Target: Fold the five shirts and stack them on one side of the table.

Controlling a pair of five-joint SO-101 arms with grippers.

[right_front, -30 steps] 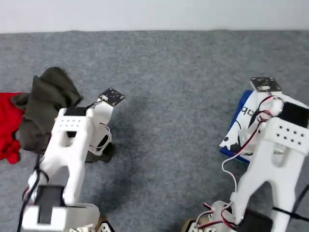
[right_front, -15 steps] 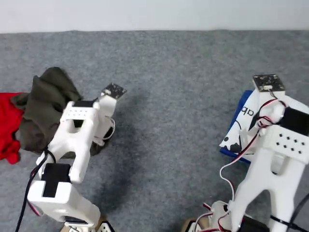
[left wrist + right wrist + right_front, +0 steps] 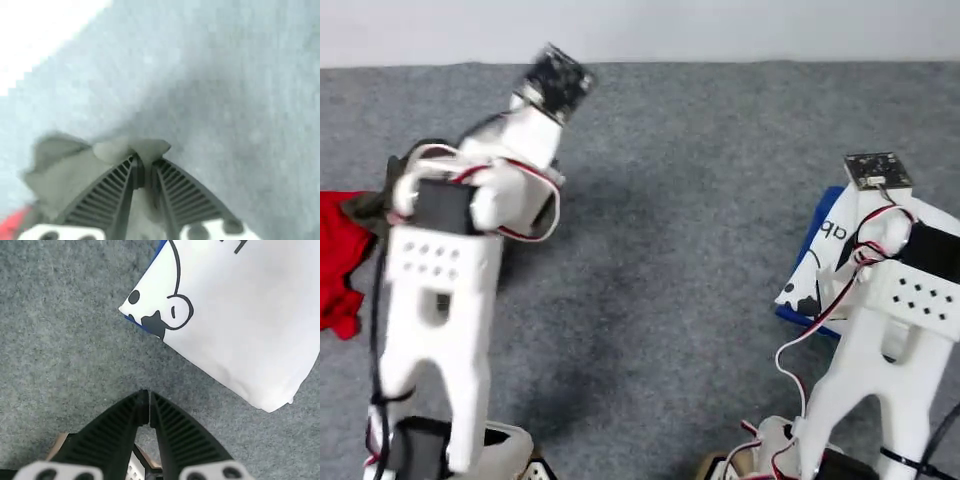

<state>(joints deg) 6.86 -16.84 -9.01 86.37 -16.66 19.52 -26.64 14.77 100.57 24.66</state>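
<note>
Two shirts seem folded in the stack (image 3: 240, 315); well apart from it, left gripper (image 3: 145, 162) pinches olive shirt (image 3: 65, 172), red shirt (image 3: 338, 260) unfolded; right gripper (image 3: 149, 395) closed, empty

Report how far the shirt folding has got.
Done: a white shirt lies folded on a blue one at one side of the table. In hand: the left gripper is shut on the olive shirt, which is not yet folded. Left: that one and the crumpled red shirt beside it. I count four shirts.
</note>
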